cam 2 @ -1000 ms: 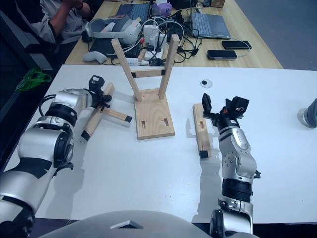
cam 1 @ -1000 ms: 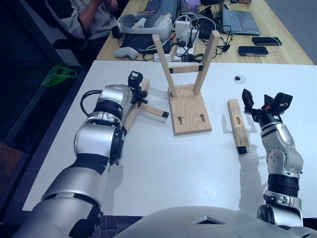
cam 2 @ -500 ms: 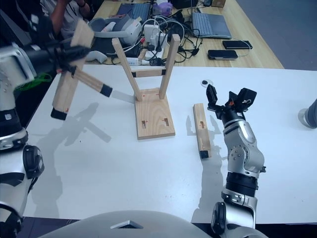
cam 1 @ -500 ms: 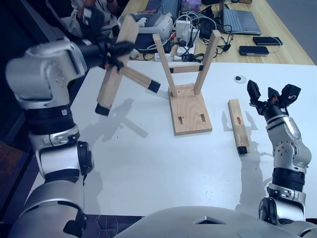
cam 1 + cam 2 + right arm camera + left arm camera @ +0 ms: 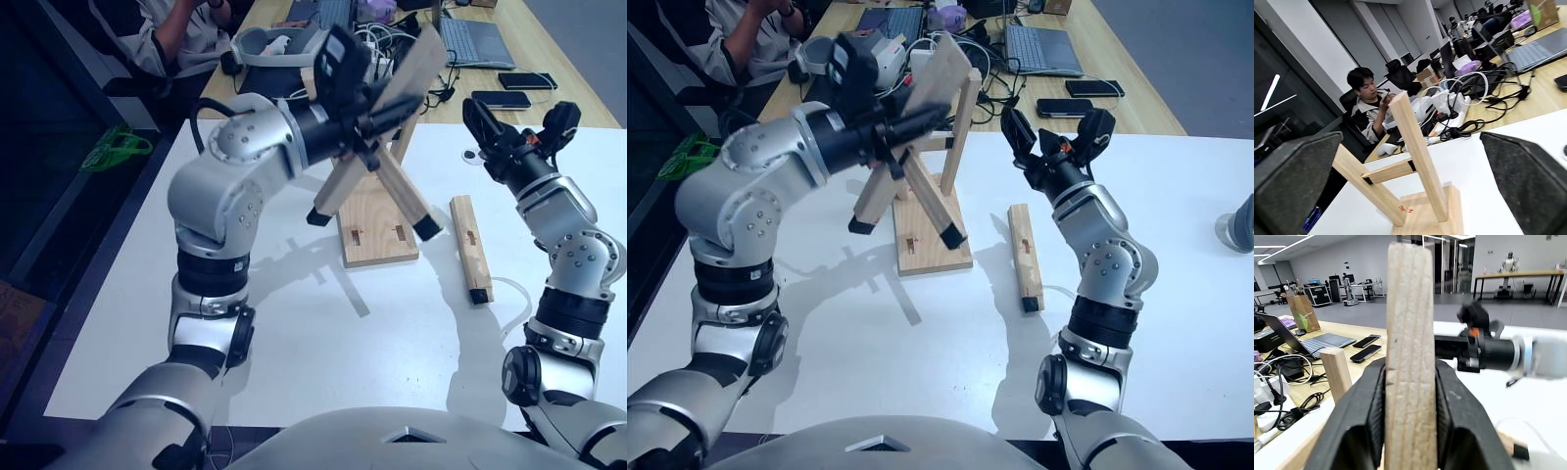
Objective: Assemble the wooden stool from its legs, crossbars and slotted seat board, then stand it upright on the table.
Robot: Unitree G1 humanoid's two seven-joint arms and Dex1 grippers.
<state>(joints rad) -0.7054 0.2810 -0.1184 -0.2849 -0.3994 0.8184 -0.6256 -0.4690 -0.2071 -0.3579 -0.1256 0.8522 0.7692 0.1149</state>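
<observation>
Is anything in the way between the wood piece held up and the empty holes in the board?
Nothing visible. The held leg piece hangs in the air by the seat board, whose two near slots are bare. The standing legs sit at its far end; the loose leg lies beside it.

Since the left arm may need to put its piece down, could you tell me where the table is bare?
The white table is bare nearer the robot than the seat board, and to the board's left. It is tight between board and loose leg.
</observation>
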